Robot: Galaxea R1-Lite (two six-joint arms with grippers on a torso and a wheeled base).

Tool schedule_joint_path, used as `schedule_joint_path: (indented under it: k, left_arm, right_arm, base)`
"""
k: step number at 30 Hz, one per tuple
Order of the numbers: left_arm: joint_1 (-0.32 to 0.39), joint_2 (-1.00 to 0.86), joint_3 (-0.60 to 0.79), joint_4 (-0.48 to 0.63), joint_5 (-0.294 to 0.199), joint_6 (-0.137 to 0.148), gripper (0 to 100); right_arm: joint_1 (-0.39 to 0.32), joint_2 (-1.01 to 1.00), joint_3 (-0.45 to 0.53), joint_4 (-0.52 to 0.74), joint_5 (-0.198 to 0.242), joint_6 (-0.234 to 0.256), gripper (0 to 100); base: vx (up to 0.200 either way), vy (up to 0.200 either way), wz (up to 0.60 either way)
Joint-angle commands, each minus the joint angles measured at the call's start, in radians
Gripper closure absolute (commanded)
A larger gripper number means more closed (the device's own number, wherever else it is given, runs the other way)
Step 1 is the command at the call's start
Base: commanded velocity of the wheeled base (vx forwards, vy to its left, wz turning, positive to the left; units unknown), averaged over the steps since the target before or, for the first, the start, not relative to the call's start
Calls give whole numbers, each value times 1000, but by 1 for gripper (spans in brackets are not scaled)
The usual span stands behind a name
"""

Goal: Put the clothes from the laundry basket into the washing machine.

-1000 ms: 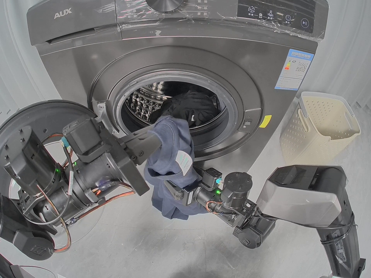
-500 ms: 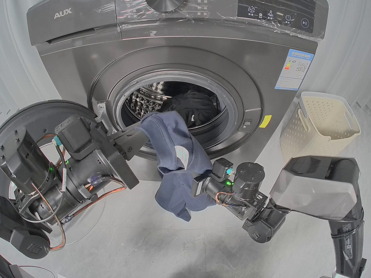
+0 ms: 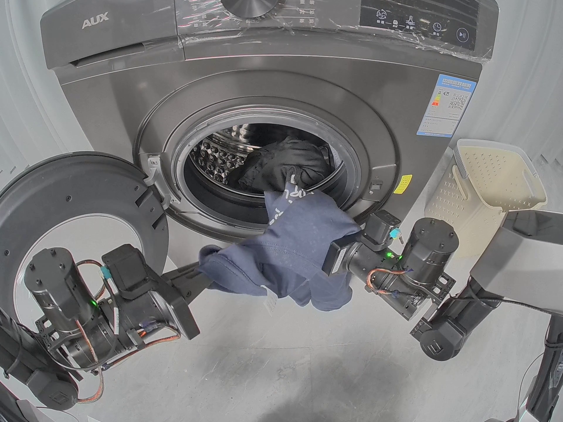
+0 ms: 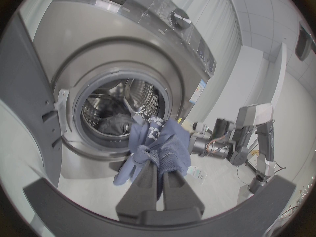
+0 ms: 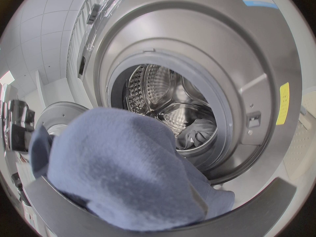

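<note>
Left gripper [image 4: 157,163] has dropped low and back from the drum since a second ago, its jaws pressed together on a fold of the navy sweatshirt [image 3: 293,241]. I see the right gripper [image 3: 334,254] has risen toward the washing machine [image 3: 328,83] mouth. The sweatshirt now stretches between them, its top edge lapping the door seal below the black garment [image 3: 287,168] inside. The right gripper has closed on the cloth.

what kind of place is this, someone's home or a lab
Likely a laundry test area: a front-loading washing machine with protective film on its panel and a blue garment at its opening, a cream laundry basket beside it, white curtains behind.
</note>
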Motion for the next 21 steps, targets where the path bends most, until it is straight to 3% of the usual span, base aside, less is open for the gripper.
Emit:
schedule_joint_path:
  k: [1,6,10,14,21]
  left_arm:
    - [9,82,49,-4,-2,5,100]
    - [9,141,83,-41,-7,7,100]
    - [8,272,116,-159,-10,10,100]
    - [5,349,112,-170,-8,48,100]
    - [6,341,72,-170,-11,43,100]
  right_arm:
    - [16,-67,18,1,-5,3,100]
    - [28,-72,16,1,-30,3,100]
    - [43,-72,13,4,-42,10,100]
    - [66,-81,10,8,-63,23,100]
    - [74,-81,9,10,-65,23,100]
  base:
    - [0,0,0]
    - [0,0,0]
    - [0,0,0]
    - [0,0,0]
    - [0,0,0]
